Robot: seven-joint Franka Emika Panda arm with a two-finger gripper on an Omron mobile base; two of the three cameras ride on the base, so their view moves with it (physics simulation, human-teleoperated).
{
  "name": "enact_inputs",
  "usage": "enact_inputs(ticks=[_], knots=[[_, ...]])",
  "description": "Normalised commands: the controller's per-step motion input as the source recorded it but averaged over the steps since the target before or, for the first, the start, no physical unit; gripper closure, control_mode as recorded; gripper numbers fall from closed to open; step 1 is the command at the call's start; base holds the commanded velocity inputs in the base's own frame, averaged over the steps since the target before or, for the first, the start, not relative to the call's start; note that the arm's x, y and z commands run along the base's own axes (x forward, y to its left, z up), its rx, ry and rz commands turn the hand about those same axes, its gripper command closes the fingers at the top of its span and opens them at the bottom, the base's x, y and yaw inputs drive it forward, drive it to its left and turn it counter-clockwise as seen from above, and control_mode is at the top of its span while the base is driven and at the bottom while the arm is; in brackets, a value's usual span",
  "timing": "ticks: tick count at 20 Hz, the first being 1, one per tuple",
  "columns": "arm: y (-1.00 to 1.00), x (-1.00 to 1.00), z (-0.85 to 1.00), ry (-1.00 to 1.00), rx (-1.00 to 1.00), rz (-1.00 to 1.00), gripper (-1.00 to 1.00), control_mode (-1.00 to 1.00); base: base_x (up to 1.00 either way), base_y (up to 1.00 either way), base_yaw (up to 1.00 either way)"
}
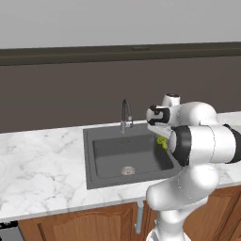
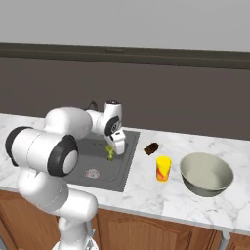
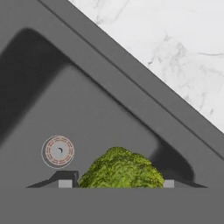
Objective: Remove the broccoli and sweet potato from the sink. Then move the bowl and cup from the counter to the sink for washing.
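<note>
2 dark finger tips of the gripper (image 3: 114,183) stand on either side of the broccoli (image 3: 121,170), clamped on it — the floret fills the gap between them in the hand view. In the right base view the gripper (image 2: 111,154) hangs over the right part of the sink (image 2: 128,166), with the broccoli (image 2: 110,154) held clear above the basin floor. The left base view shows the same floret (image 1: 162,142) just behind the arm's elbow, near the right wall of the sink (image 1: 94,155).

Below the held floret lies the round metal drain (image 3: 58,151), on the basin floor; the curved faucet (image 1: 125,113) rises at the back rim.

On the counter (image 2: 195,205), right of the sink: the sweet potato (image 2: 151,148) lies near the basin's right rim, the cup (image 2: 163,168) stands upright in front of it, and the bowl (image 2: 206,174) sits just to the cup's right — apart from it, not touching.
</note>
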Motion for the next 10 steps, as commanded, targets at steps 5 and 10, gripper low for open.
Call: enact_inputs(ticks=[5, 10], knots=[[-0.13, -0.18, 0.20, -0.05, 0.01, 0.00, 1.00, -1.00, 0.00, 0.00, 0.00], [-0.18, -0.24, 0.14, -0.06, 0.00, 0.00, 1.00, -1.00, 0.00, 0.00, 0.00]])
